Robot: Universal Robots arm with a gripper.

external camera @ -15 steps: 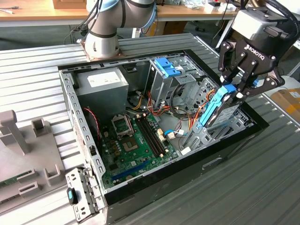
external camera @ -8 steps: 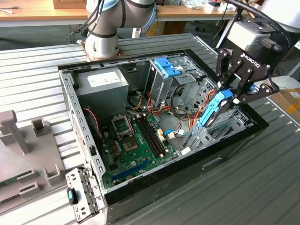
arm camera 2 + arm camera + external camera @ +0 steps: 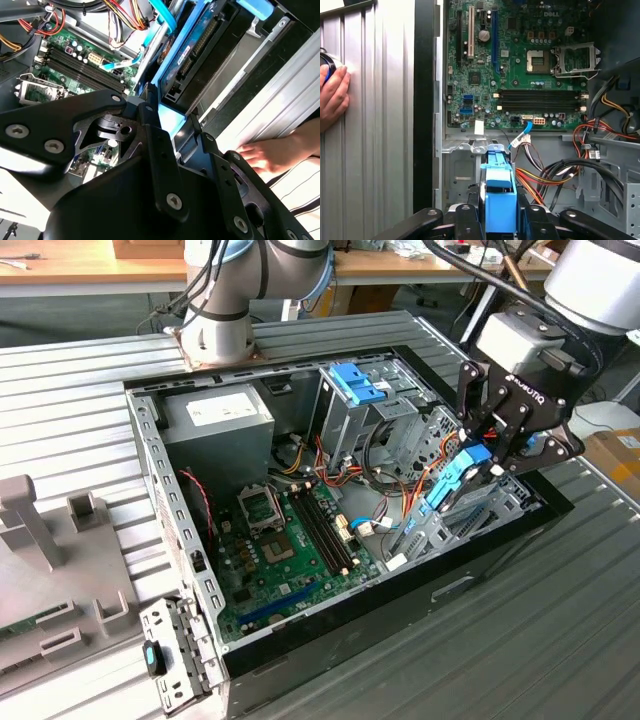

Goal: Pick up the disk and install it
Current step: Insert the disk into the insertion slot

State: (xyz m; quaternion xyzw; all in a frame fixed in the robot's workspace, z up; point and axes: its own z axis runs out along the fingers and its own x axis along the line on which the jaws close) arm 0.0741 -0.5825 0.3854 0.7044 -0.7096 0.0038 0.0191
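Clamping the disk (image 3: 499,192) by its blue carrier end, my fingers (image 3: 470,225) sat one on each side of the plastic, closed tight on it with no gap visible in the first wrist view. I judge I held it by that end so the connector end could lead downward while the gripper (image 3: 485,452) body sat above the metalwork.

In the exterior view the disk (image 3: 452,485) hung tilted under my gripper. Its blue rail ran down toward the drive bay (image 3: 480,530) at the corner of the open computer case (image 3: 160,475), on the exterior view's right. The lower end was in among the bay's sheet metal; I couldn't tell if it touched. It was not seated, since most of the rail stood above the bay. The tilt likely matched the bay's slot angle. In the second wrist view the disk (image 3: 205,45) showed its dark connector edge and blue rail, just beside the bay wall.

The case lay on its side with the lid off, so the bay was open from above. The motherboard (image 3: 520,60) lay flat on the case floor beyond the bay. Orange, red and black cables (image 3: 545,175) bunched beside the disk, near enough to snag in my judgement. The power supply (image 3: 218,420) and the tall cage with a blue latch (image 3: 357,383) sat well apart from my grip. A person's hand (image 3: 332,97) rested on the ribbed metal table (image 3: 380,125) outside the case wall, well clear of me.
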